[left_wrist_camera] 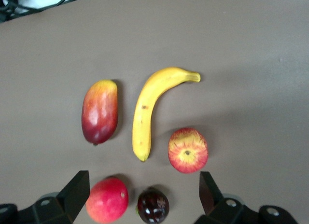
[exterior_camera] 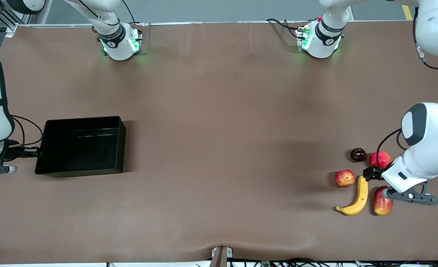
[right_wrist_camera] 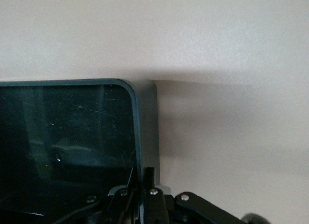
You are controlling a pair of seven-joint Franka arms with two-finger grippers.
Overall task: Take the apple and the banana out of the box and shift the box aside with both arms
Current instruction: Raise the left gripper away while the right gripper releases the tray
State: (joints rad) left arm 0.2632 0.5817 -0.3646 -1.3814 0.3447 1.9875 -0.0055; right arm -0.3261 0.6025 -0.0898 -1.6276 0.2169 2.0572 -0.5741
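The black box [exterior_camera: 82, 146] lies toward the right arm's end of the table. My right gripper [exterior_camera: 33, 151] is shut on its end wall, and in the right wrist view that thin wall [right_wrist_camera: 138, 132] runs between the gripper's [right_wrist_camera: 145, 180] fingers. The yellow banana [exterior_camera: 359, 195] and the streaked red apple [exterior_camera: 344, 178] lie toward the left arm's end. My left gripper [exterior_camera: 371, 172] hangs open high above the fruits, holding nothing. In the left wrist view the banana [left_wrist_camera: 147, 113] and apple [left_wrist_camera: 188, 150] lie past the open gripper [left_wrist_camera: 143, 191].
A plain pinkish-red fruit [left_wrist_camera: 107, 200] and a dark glossy fruit [left_wrist_camera: 153, 206] lie under the left gripper's gap. A red-yellow mango [exterior_camera: 382, 201] lies beside the banana. A brown cloth [exterior_camera: 222, 129] covers the table.
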